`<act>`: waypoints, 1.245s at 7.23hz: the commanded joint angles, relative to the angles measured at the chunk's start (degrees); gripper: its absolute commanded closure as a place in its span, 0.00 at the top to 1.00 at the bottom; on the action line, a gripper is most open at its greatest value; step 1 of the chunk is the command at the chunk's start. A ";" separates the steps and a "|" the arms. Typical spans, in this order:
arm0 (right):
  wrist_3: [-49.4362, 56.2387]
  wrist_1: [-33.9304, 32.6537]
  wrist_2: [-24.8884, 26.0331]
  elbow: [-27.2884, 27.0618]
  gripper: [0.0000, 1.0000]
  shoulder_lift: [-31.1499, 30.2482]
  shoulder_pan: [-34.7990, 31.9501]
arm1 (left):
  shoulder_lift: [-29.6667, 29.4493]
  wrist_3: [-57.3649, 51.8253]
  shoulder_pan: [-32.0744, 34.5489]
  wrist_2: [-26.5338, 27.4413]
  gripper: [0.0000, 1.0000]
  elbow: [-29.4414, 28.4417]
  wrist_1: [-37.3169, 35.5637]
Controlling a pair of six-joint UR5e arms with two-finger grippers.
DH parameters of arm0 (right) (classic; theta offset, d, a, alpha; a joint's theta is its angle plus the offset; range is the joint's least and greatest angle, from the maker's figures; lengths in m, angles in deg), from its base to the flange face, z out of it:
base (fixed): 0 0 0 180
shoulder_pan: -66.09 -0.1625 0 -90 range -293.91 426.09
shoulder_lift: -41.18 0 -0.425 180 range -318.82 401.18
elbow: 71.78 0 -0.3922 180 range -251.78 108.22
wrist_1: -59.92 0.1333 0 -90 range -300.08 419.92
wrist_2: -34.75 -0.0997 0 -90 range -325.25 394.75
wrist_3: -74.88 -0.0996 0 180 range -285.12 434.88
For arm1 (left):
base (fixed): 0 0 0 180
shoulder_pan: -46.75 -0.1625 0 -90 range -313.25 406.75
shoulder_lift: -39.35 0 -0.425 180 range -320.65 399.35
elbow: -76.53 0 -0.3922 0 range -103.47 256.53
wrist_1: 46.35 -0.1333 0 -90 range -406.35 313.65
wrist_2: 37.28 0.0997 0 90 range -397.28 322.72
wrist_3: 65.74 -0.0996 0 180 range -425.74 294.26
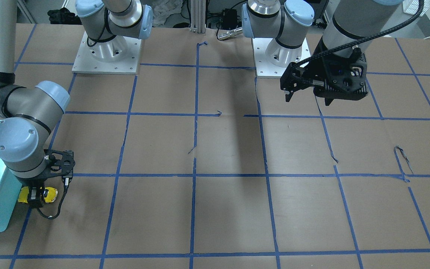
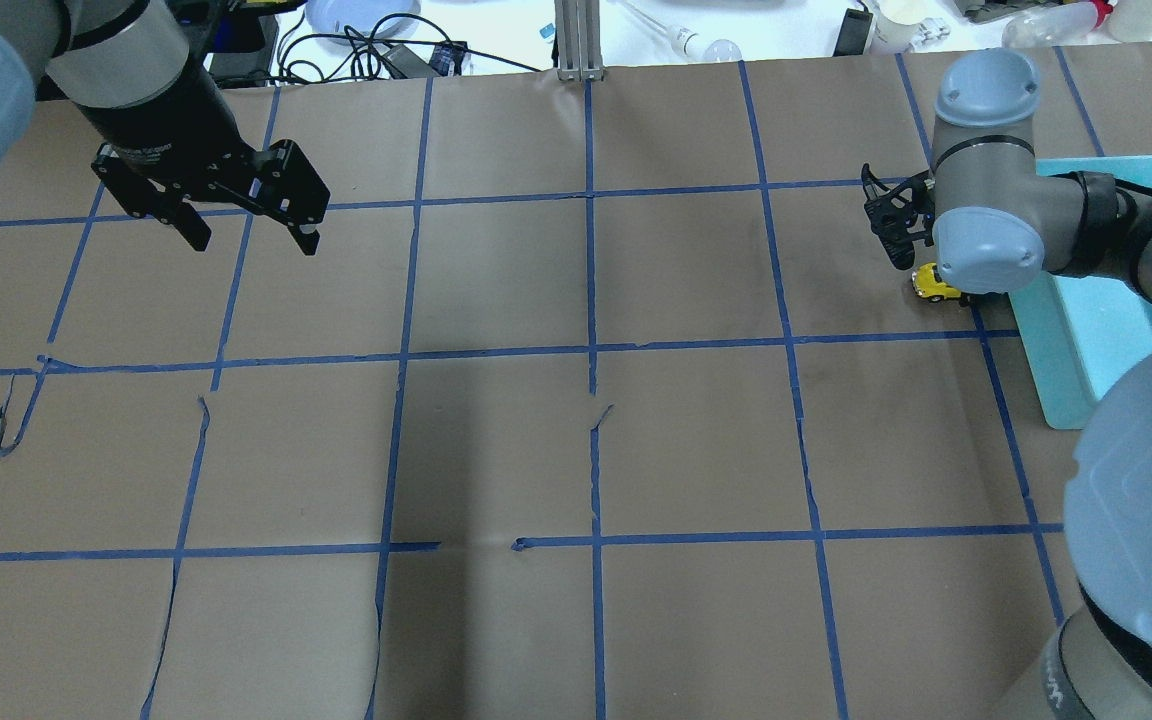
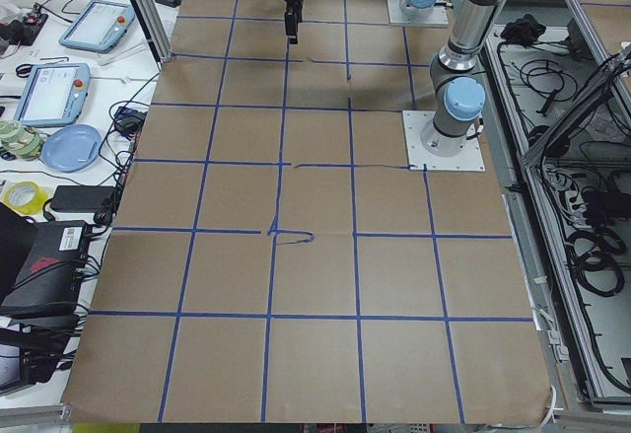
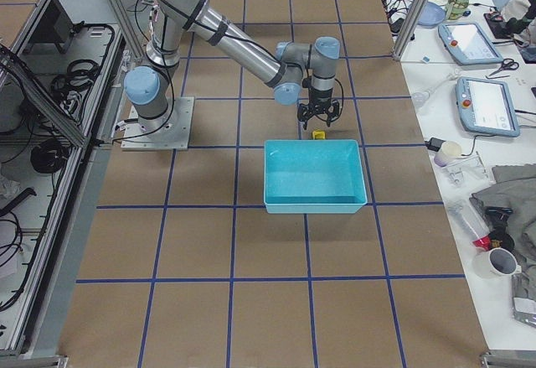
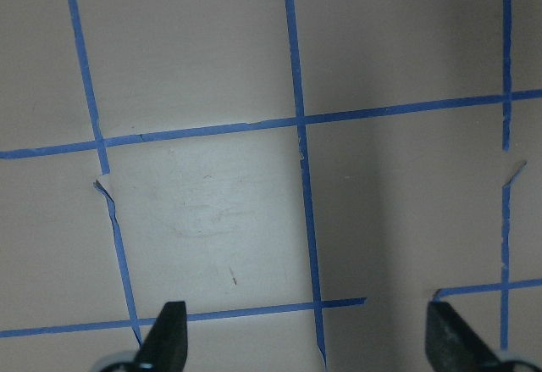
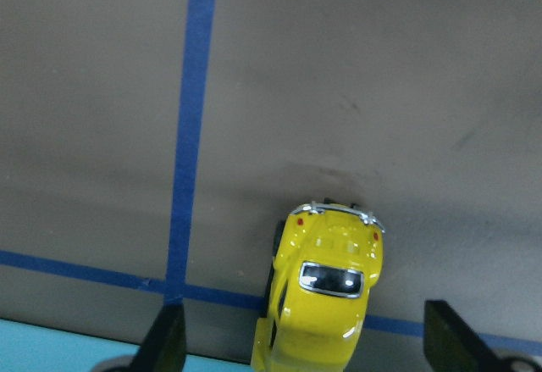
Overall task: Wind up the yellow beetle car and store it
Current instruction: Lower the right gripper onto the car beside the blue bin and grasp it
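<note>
beside the right gripper (image 6: 309,342), at its near edge, sits the teal bin (image 2: 1061,370). left gripper (image 2: 254,243): wide open, empty, well apart. right gripper: wide open, hovering above the yellow beetle car (image 6: 326,291) without touching it.

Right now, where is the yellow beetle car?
In the overhead view the yellow beetle car sits at the far right, just left of the teal bin, beneath the right tool.
</note>
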 commanded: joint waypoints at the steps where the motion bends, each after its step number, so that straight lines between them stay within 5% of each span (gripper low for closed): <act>1: -7.95 -0.31 -0.18 1.24 1.00 2.24 0.65 | 0.20 0.33 0.05 0.19 1.00 0.41 -0.19; 3: -8.33 0.04 -0.44 0.97 1.00 2.42 1.00 | 0.20 0.25 0.05 0.46 1.00 0.41 -0.19; 4: -8.33 -0.04 -0.88 0.97 0.83 2.42 1.09 | 0.20 0.25 0.05 0.55 1.00 0.50 -0.19; 6: -8.24 -0.13 -0.79 1.15 0.18 2.34 1.09 | 0.20 0.16 -0.04 0.63 1.00 0.41 -0.37; 7: -8.42 0.04 -0.97 1.15 0.00 2.34 1.01 | 0.20 0.16 -0.04 0.63 1.00 0.41 -0.37; 9: -8.60 0.39 -1.23 1.32 0.00 1.81 0.66 | 0.29 -0.28 -0.39 0.72 1.00 0.32 -0.46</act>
